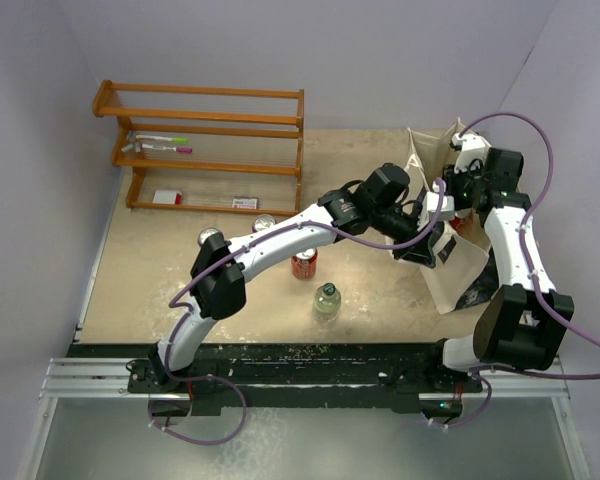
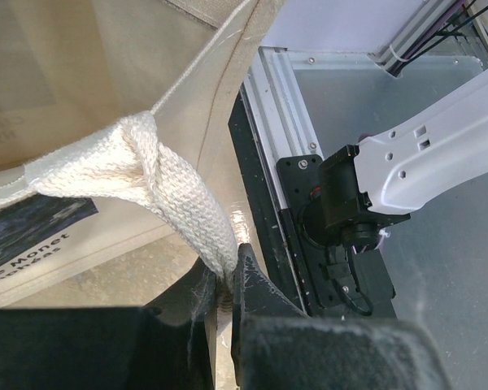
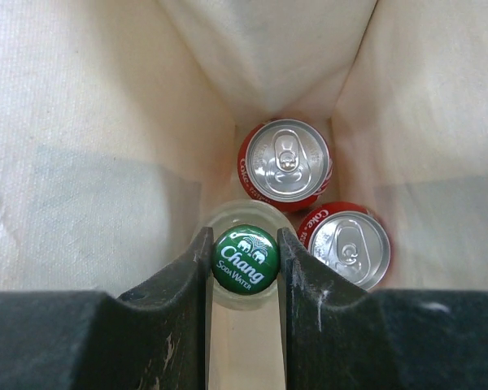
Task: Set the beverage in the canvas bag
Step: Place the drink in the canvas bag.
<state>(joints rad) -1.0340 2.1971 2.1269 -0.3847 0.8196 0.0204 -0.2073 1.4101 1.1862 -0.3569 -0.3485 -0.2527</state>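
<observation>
Inside the canvas bag [image 3: 89,130], right gripper [image 3: 244,237] was closed partway on the neck of a green-capped bottle [image 3: 244,260]; the cap hid the bottle body. Two red cans [image 3: 286,161] stood just beside it. The left gripper [image 2: 225,276] was pinched shut on the bag handle [image 2: 179,203]. Overhead, both sets of fingertips were obscured.

From above, you cannot see the right pincer [image 3: 244,237]: the arms and their wrist camera mounts hide it. Its wrist view gives you only the cap and shoulder of the bottle [image 3: 244,258] it clamps; the body below is hidden. The left pincer [image 2: 226,272] tips vanish under the handle strap [image 2: 179,195] they pinch, and the bag's lettering is cut off at the frame edge. The left arm [image 1: 280,240] covers part of a red can [image 1: 304,265]. The cards [image 1: 166,197] on the rack [image 1: 210,150] are too small to read.
</observation>
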